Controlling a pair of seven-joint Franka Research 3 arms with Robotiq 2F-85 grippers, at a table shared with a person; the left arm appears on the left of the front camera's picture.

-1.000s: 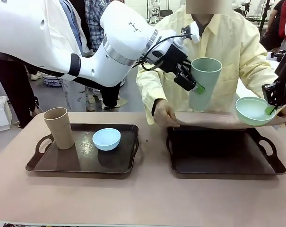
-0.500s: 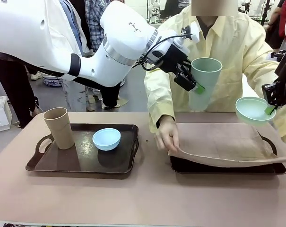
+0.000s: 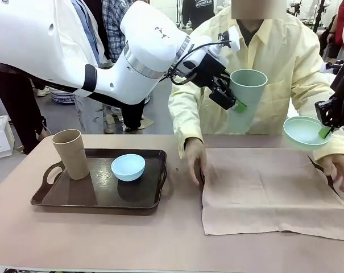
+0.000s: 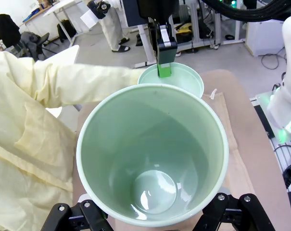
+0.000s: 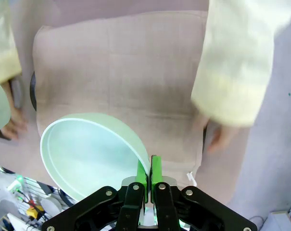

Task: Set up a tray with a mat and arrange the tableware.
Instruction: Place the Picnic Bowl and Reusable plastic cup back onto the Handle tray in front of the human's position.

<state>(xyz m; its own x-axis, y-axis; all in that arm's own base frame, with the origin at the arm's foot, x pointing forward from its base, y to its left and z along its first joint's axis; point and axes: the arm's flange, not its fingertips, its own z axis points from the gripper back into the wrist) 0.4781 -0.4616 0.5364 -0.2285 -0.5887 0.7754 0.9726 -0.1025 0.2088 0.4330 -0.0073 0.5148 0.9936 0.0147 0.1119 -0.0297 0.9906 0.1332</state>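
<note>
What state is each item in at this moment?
green tumbler: held in the air by the left hand.
green bowl: held in the air by its rim, right hand.
mat: spread flat, person's hands at its sides.
brown tumbler: upright on the tray.
blue bowl: upright on the tray.

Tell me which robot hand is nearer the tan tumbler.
Left. The left hand holds the pale green tumbler above mid-table, right of the tan tumbler; the right hand holds the pale green bowl farther right.
</note>
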